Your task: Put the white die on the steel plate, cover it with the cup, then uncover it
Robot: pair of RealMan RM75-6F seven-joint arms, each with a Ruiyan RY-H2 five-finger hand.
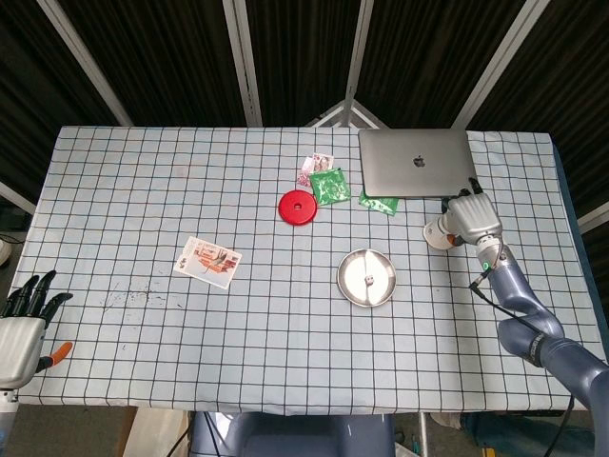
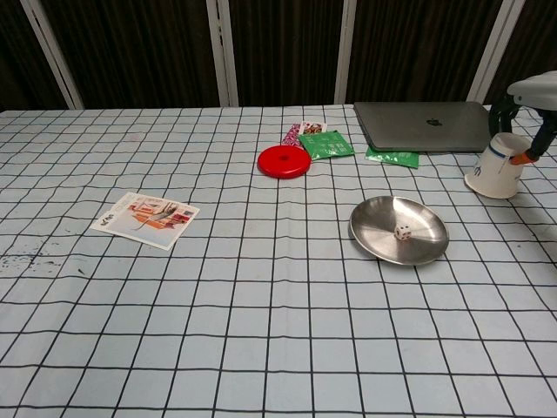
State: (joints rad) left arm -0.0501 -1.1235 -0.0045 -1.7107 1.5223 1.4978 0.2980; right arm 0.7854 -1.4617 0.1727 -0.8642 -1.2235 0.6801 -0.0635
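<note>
Off the near left edge of the table (image 1: pixel 143 362), the left hand (image 1: pixel 21 328) idled, fingers apart and empty. Mid-table, the die (image 2: pixel 403 232) sat in the plate (image 2: pixel 374 233), ready for covering. Farther right, the right hand (image 1: pixel 472 218) gripped the tilted cup (image 2: pixel 498 165).

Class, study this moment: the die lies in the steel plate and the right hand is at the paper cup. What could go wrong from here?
1. The right hand grips the cup tilted; it may slip or get crushed when lifted.
2. The die sits near the centre of the steel plate; a poorly aimed cup could land on it or knock it out.
3. The laptop is close behind; the arm might bump it.
</note>
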